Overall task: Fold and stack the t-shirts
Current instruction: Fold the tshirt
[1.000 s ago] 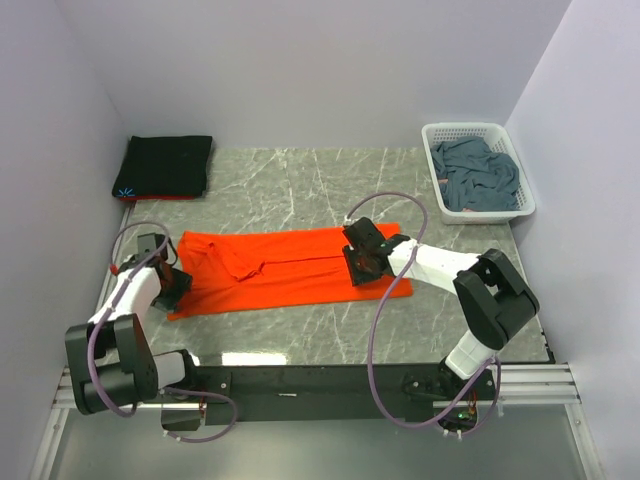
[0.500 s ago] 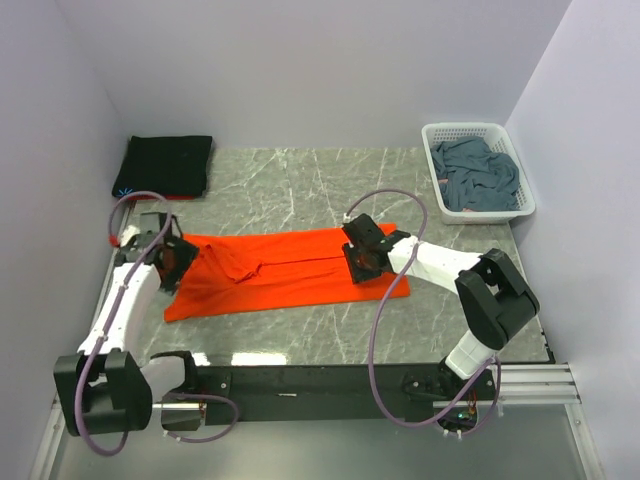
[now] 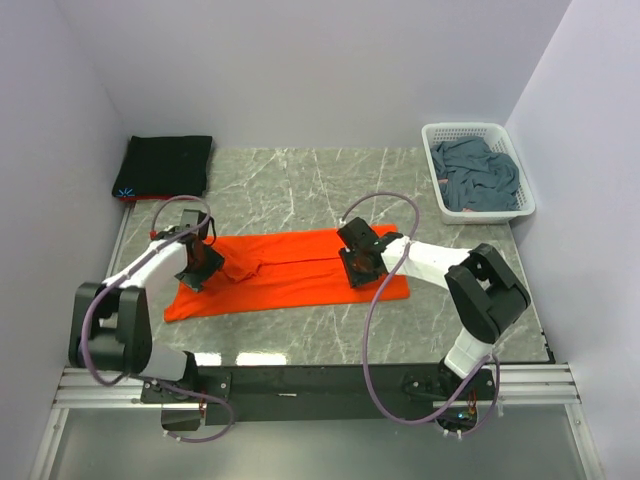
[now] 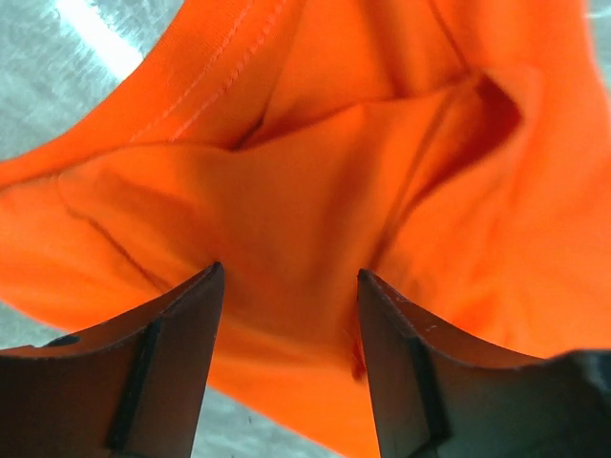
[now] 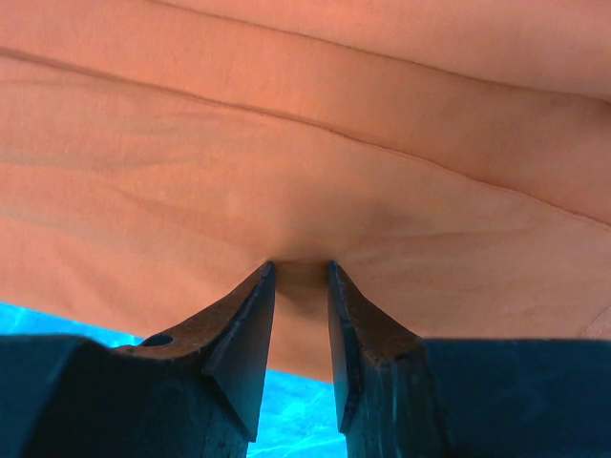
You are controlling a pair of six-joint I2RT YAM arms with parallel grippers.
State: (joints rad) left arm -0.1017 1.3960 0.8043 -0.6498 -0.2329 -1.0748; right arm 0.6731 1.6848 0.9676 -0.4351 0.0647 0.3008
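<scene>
The orange t-shirt (image 3: 290,275) lies stretched left to right across the middle of the table, folded into a long band. My left gripper (image 3: 200,262) is over its bunched left end. In the left wrist view its jaws (image 4: 286,277) stand open, with orange cloth (image 4: 315,172) between and under them. My right gripper (image 3: 358,262) is low on the shirt's right part. Its jaws (image 5: 298,272) are slightly open over the orange cloth (image 5: 305,143). A black t-shirt (image 3: 165,165) lies folded at the back left. A blue-grey t-shirt (image 3: 478,175) is crumpled in the basket.
The white lattice basket (image 3: 475,128) stands at the back right corner against the wall. Walls close the table on the left, back and right. Bare marble (image 3: 300,185) shows behind the orange shirt and along the near edge.
My left arm shifted a little inward over the shirt's left end, and that end bunched up. My right gripper hardly moved.
</scene>
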